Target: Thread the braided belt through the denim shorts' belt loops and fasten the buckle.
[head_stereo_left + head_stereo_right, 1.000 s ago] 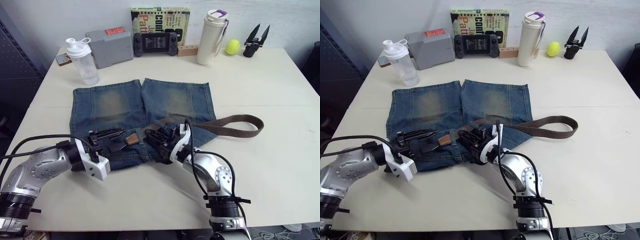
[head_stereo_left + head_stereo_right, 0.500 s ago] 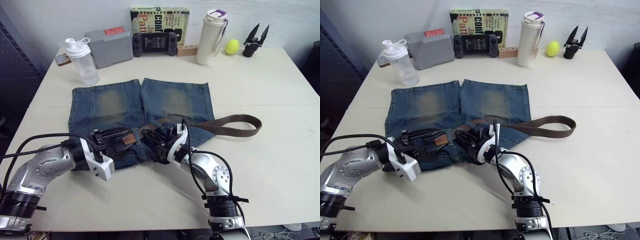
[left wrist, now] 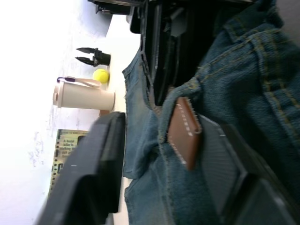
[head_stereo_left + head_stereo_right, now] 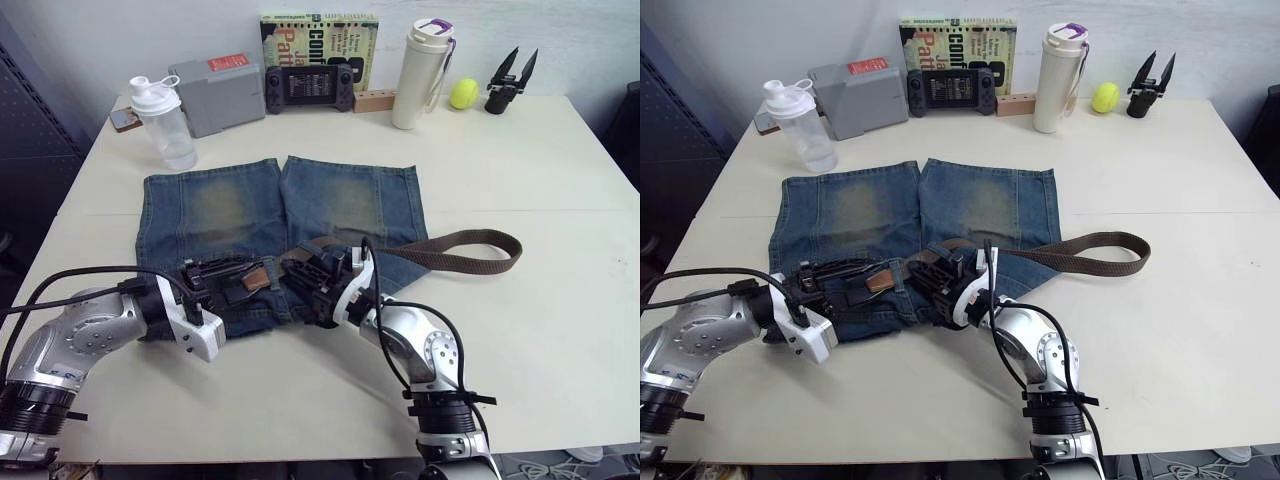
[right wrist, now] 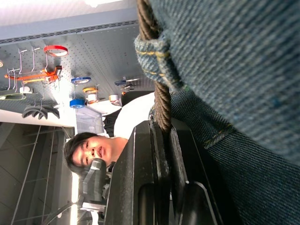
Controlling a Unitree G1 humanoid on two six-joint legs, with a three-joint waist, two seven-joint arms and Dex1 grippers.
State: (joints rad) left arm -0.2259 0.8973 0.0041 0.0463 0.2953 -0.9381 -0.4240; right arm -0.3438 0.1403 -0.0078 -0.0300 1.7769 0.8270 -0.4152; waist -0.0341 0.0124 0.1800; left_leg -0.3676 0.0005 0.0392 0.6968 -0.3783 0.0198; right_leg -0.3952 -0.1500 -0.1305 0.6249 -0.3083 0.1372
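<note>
The denim shorts [image 4: 280, 225] lie flat on the tabletop [image 4: 560, 330], and the braided belt [image 4: 470, 252] trails to their right. Your right gripper [image 4: 318, 285] clamps the belt at a belt loop [image 5: 154, 56]. Your left gripper [image 4: 228, 278] is open around the tan belt tip [image 3: 183, 130]: close on it and pull gently along the waistband.

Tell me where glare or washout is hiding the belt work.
Left wrist view: the background behind the white bottle washes out to white, but the braided belt tip and denim shorts are evenly lit. Right wrist view: glare on the ceiling alone; the belt loop reads fine. Left eye view: even light, soft shadows.
</note>
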